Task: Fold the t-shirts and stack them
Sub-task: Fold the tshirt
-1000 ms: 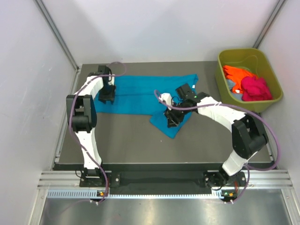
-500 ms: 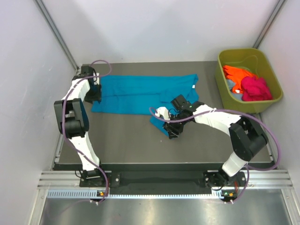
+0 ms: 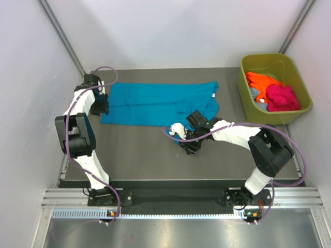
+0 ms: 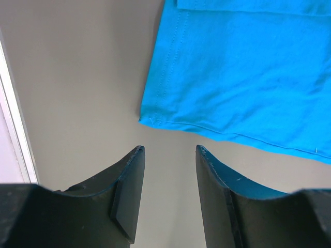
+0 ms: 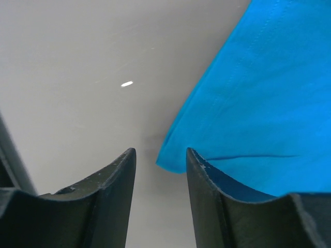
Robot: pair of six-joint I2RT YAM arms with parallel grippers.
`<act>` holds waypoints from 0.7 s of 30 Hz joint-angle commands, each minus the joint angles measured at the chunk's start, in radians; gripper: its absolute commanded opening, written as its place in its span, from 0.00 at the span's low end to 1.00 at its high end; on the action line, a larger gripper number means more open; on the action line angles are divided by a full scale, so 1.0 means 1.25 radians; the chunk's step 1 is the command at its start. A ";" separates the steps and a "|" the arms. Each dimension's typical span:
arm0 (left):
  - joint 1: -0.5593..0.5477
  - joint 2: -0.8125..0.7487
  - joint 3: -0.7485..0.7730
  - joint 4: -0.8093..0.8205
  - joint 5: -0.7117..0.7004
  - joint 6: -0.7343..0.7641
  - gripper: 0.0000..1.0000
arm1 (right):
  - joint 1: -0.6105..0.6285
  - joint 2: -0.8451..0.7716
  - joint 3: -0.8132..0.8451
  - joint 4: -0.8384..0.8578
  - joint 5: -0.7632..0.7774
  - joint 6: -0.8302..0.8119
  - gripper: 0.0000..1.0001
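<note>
A teal-blue t-shirt (image 3: 155, 103) lies spread across the back of the dark table, one sleeve reaching toward the front under the right arm. My left gripper (image 3: 98, 109) is open and empty just off the shirt's left hem corner (image 4: 150, 118). My right gripper (image 3: 187, 147) is open and empty at the tip of the sleeve (image 5: 248, 103); its corner sits level with the fingertips. An orange t-shirt (image 3: 262, 82) and a magenta-pink t-shirt (image 3: 282, 97) lie bunched in the tub.
The olive-green plastic tub (image 3: 253, 62) stands at the back right, on the table's corner. White walls close in the left, back and right. A metal rail (image 4: 18, 134) runs along the table's left edge near my left gripper.
My left gripper moved left, off the shirt to its left hem. My right gripper slid toward the front along the sleeve to its tip. The sleeve lies as before.
</note>
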 commanded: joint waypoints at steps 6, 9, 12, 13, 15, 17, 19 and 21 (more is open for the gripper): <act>0.013 -0.043 -0.017 0.015 0.015 -0.021 0.49 | 0.013 0.048 0.021 0.043 0.020 -0.040 0.40; 0.016 -0.048 -0.023 0.012 0.016 -0.021 0.49 | 0.015 0.045 0.015 0.033 0.019 -0.041 0.40; 0.026 -0.042 -0.018 0.001 0.025 -0.023 0.50 | 0.017 0.031 -0.001 0.026 0.031 -0.047 0.31; 0.034 -0.039 -0.013 -0.003 0.030 -0.024 0.50 | 0.017 0.026 -0.005 0.024 0.037 -0.050 0.17; 0.046 -0.021 -0.002 -0.018 0.048 -0.054 0.50 | 0.018 0.004 -0.006 0.021 0.067 -0.044 0.05; 0.064 -0.006 0.007 -0.034 0.055 -0.073 0.50 | 0.017 -0.018 0.001 0.013 0.083 -0.039 0.00; 0.087 0.015 0.016 -0.041 0.079 -0.086 0.50 | 0.018 -0.055 0.014 -0.014 0.095 -0.041 0.00; 0.102 0.038 0.023 -0.047 0.103 -0.104 0.51 | 0.017 -0.078 0.023 -0.050 0.096 -0.046 0.00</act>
